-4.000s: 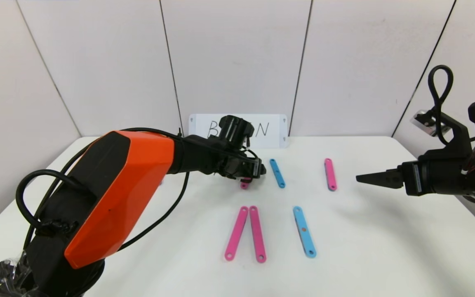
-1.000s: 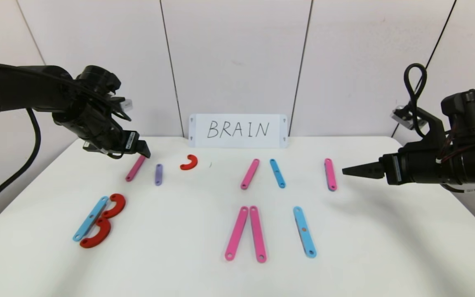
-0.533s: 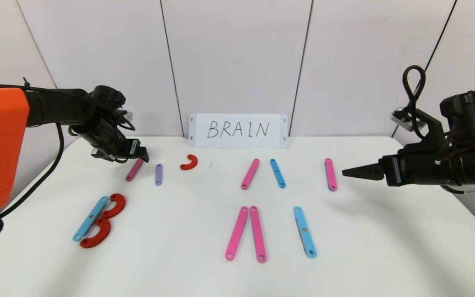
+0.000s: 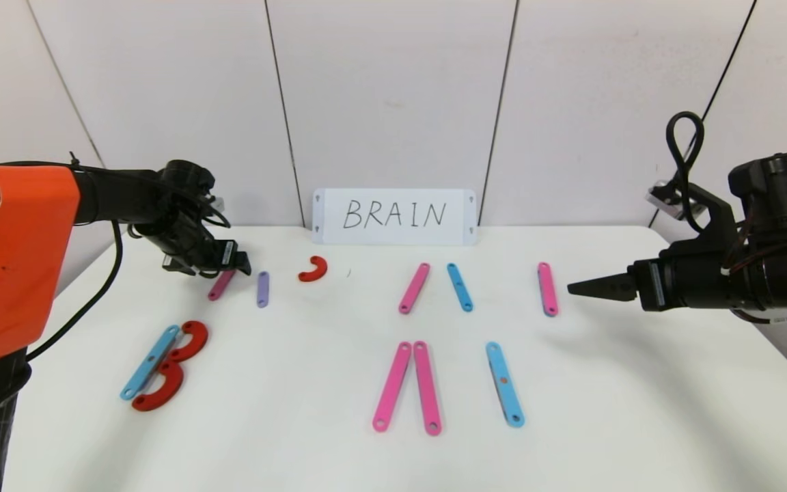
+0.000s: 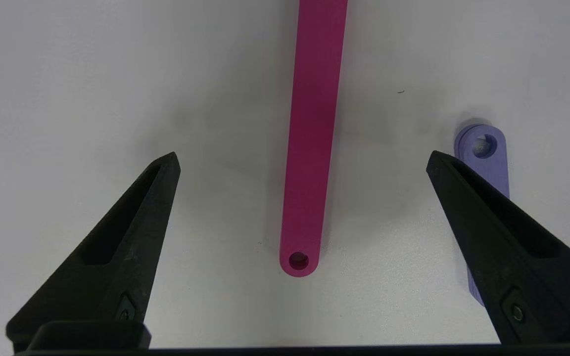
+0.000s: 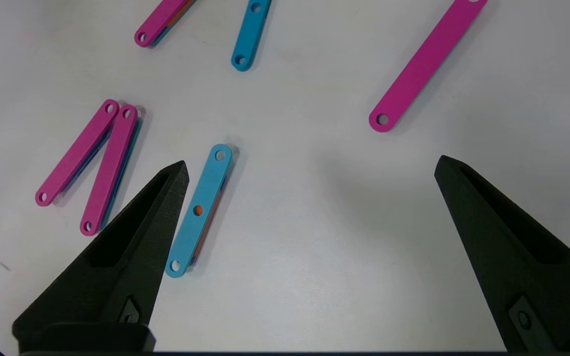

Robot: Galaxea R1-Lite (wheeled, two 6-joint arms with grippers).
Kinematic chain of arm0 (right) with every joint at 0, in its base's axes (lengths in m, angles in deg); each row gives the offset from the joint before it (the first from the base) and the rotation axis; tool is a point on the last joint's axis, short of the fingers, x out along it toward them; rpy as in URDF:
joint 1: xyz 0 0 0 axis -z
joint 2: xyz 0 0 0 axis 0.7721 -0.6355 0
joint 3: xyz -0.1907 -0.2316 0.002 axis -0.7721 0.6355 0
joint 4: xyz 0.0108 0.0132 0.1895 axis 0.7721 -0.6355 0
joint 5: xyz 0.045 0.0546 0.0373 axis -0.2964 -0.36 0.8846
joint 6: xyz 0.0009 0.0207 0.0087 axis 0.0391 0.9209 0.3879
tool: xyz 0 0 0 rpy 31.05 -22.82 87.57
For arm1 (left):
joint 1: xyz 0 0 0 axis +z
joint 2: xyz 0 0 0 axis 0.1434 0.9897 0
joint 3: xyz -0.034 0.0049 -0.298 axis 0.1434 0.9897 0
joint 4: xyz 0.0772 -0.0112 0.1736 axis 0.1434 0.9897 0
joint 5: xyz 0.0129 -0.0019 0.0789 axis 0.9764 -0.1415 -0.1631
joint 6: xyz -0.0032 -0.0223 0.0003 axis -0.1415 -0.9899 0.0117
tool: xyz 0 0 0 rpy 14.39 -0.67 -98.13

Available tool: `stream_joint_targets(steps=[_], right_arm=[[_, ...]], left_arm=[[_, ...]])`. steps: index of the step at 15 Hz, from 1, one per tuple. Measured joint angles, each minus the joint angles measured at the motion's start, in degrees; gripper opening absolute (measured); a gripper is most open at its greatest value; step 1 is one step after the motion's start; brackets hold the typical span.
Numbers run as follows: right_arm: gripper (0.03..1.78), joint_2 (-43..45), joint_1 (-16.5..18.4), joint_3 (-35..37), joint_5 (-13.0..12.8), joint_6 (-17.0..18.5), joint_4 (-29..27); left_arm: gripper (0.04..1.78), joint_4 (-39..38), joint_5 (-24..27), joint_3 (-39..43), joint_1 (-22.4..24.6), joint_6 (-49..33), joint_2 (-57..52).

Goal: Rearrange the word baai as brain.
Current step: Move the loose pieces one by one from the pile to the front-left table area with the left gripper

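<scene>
The word lies as loose pieces on the white table (image 4: 612, 410). At the left a light-blue strip (image 4: 149, 361) and two red curves (image 4: 188, 342) form a B. Behind it lie a pink strip (image 4: 219, 286), a short purple strip (image 4: 263, 289) and a red curve (image 4: 313, 269). My left gripper (image 4: 240, 263) hovers open over that pink strip's far end. In the left wrist view the pink strip (image 5: 312, 123) runs between the spread fingertips, untouched, with the purple strip (image 5: 483, 148) beside one finger. My right gripper (image 4: 574, 287) is open and empty at the right.
Mid-table lie a pink strip (image 4: 414, 288), a blue strip (image 4: 460, 287) and another pink strip (image 4: 547, 289). Nearer me are two pink strips (image 4: 391, 386) meeting at their far ends and a blue strip (image 4: 504, 384). A white BRAIN card (image 4: 394, 216) stands against the wall.
My left arm swung from the middle of the table to the left and has come down over the pink strip's far end. The right arm has hardly moved.
</scene>
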Motion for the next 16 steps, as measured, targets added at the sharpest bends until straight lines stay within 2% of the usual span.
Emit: stream_joint_targets(steps=[11, 14, 16], right_arm=[[1.74, 0.0, -0.1, 0.1, 0.0, -0.1, 0.0], [1.74, 0.0, -0.1, 0.4, 0.0, -0.1, 0.0], [1.74, 0.0, -0.1, 0.4, 0.0, 0.0, 0.0]], left_arm=[[1.74, -0.7, -0.2, 0.0, 0.1, 0.0, 1.8], [1.57, -0.9, -0.2, 0.0, 0.1, 0.0, 1.9], [1.32, -0.9, -0.3, 0.0, 0.2, 0.0, 1.9]])
